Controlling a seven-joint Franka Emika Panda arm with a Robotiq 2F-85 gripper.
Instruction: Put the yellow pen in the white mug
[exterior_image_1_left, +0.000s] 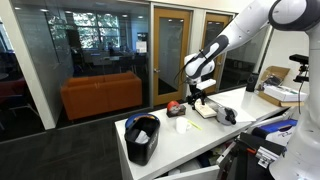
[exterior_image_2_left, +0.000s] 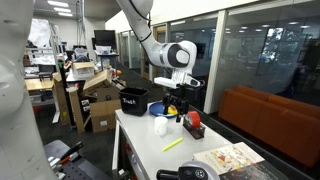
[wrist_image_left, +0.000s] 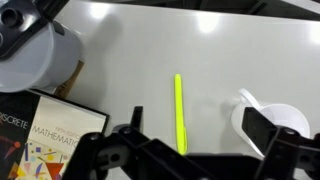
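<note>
Hand (wrist_image_left: 196, 130) hovers wide open, nothing in it. Yellow pen (wrist_image_left: 179, 110) lies flat on the worktop (wrist_image_left: 130, 50) right underneath, white mug (wrist_image_left: 298, 118) just beside. Pen looks light, stiff, probably slick, so I'd pinch it mid-barrel.

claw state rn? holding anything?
Claw: open, holding nothing. The yellow pen lies flat on the table beneath it, not gripped.
</note>
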